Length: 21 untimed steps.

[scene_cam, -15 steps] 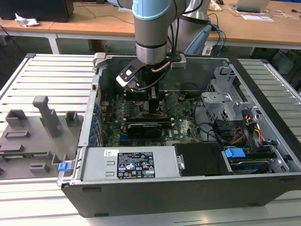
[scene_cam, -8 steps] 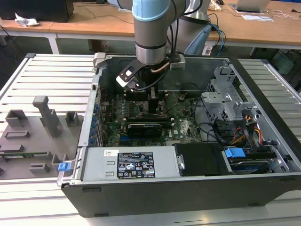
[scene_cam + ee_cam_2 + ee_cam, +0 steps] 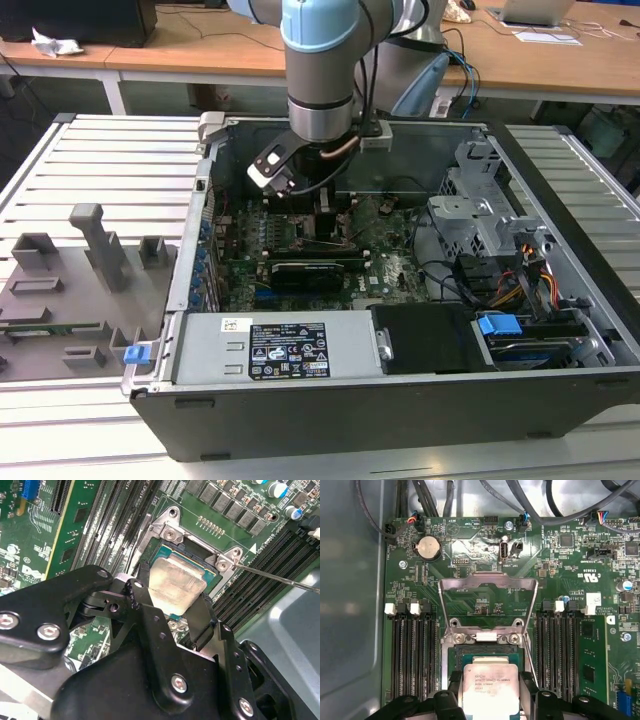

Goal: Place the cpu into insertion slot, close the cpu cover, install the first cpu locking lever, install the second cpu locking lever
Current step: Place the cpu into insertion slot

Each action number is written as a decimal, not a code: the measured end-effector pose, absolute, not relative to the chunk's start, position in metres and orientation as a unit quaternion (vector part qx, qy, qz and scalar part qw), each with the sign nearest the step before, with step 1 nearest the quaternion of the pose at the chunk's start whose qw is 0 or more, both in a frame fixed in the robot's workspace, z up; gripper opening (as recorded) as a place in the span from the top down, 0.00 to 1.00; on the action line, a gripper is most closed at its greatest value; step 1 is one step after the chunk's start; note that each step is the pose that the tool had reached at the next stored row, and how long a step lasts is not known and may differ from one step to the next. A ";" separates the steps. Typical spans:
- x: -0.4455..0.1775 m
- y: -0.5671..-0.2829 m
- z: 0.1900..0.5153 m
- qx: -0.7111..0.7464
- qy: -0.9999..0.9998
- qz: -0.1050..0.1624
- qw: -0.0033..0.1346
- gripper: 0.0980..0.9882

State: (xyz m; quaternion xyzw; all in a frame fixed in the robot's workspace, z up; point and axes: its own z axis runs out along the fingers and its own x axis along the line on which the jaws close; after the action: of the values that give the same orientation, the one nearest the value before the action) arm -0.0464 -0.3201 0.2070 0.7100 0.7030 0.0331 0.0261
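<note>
In both wrist views the claw (image 3: 490,677) is clenched on the cpu (image 3: 487,692): one black finger (image 3: 202,620) presses each of two opposite edges. The cpu is held silver face up, directly over the open socket (image 3: 465,655). Whether it touches the socket floor cannot be told.

Just beyond the socket, the cpu cover (image 3: 480,581) stands raised on its hinge, with the motherboard (image 3: 470,540) visible through its square window. A thin locking lever (image 3: 280,578) runs out from one corner of the socket, unlatched and lifted clear of the frame. Banks of memory slots (image 3: 412,650) lie on both sides of the socket.

In the exterior view the arm (image 3: 320,60) points straight down. Its wrist is vertical inside the open computer case (image 3: 400,390), over the far half of the motherboard. The case lies on its side on the slatted table (image 3: 100,150). Grey fixture blocks (image 3: 100,245) sit on the table at the exterior view's left, well apart from the arm.
</note>
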 end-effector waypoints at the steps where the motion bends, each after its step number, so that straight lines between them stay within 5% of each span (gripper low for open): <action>1: -0.046 -0.320 0.207 0.710 0.703 0.033 0.026 0.51; 18: -0.044 -0.320 0.200 0.710 0.703 0.033 0.026 0.51; 21: -0.044 -0.320 0.200 0.710 0.703 0.033 0.026 0.42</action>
State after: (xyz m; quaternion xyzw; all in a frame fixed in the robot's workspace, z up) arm -0.0442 -0.3197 0.2000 0.7103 0.7026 0.0331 0.0260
